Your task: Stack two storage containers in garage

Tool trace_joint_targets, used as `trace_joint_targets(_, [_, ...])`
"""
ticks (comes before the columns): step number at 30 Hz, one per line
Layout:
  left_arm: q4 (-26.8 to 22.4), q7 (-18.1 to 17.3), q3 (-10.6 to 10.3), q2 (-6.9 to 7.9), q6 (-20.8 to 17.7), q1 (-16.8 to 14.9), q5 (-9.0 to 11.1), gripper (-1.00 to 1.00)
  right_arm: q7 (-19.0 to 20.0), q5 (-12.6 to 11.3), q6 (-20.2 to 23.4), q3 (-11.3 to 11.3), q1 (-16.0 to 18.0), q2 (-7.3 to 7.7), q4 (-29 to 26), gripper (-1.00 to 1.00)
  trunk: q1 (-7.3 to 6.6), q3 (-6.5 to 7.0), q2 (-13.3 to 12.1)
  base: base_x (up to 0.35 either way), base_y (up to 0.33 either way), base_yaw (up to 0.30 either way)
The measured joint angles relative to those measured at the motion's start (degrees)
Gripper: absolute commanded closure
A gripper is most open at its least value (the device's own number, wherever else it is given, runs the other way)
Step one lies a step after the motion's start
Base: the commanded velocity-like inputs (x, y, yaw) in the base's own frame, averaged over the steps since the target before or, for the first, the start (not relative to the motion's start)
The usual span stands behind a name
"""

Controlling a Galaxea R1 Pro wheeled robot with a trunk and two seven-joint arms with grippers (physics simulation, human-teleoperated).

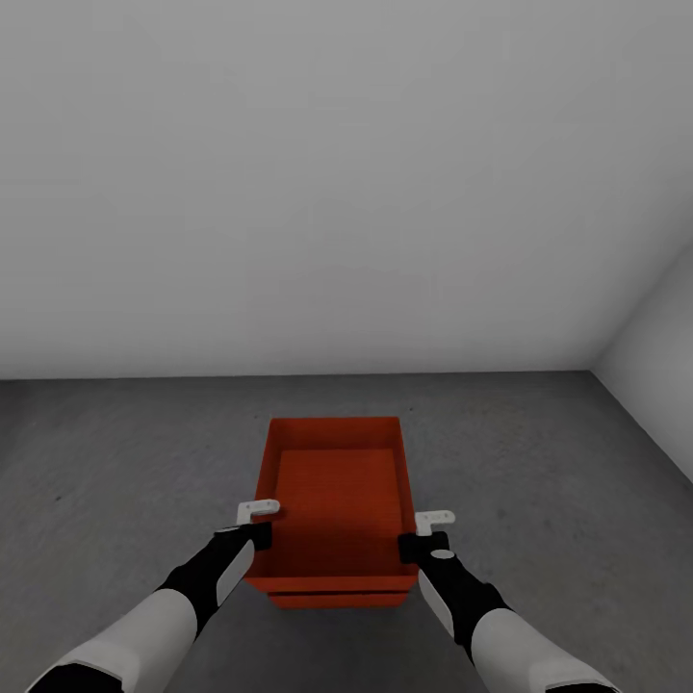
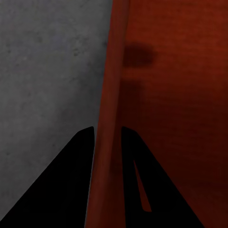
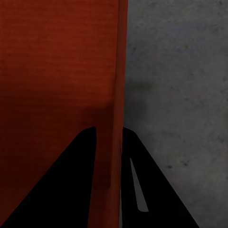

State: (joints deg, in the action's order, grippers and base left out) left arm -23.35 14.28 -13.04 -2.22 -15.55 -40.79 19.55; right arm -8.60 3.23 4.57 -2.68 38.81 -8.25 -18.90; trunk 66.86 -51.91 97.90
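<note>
We see a smooth orange-red plastic container, rectangular, open-topped and empty, its walls slightly tapered, with what looks like a second rim just beneath it at the near end. It sits over mottled, rough grey concrete floor near plain white walls. Our left gripper jaws pinch its left wall, the right gripper jaws its right wall, each closed on the thin rim.

1. Both arms reach forward and down, angled inward.
2. The left pincer is clamped over the left wall of the storage container.
3. The right pincer is clamped over its right wall.
</note>
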Motion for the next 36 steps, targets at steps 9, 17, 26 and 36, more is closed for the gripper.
trace_joint_targets(9, [0.0,0.0,0.0,0.00,0.0,0.0,0.0,1.00,0.0,0.0,0.0,0.0,0.0,-0.02,0.0,1.00,0.21,-0.18,0.4,0.000,0.000,0.000])
trace_joint_targets(17, [0.0,-0.1,0.1,0.00,0.0,0.0,-0.2,1.00,0.0,-0.1,-0.1,0.0,0.0,-0.02,0.0,1.00,1.97,-1.61,3.6,0.000,0.000,0.000])
trace_joint_targets(26, [0.0,-0.2,0.3,0.00,0.0,0.0,-0.3,1.00,-0.1,0.0,-0.1,0.0,0.0,-0.04,0.0,1.00,3.73,-3.05,6.8,0.000,0.000,0.000])
trace_joint_targets(36, [-0.7,0.6,-0.5,-0.05,-1.1,-0.1,-0.1,1.00,0.3,-0.3,-0.1,0.2,0.0,0.13,0.2,1.00,4.36,-3.56,8.0,0.000,0.000,0.000])
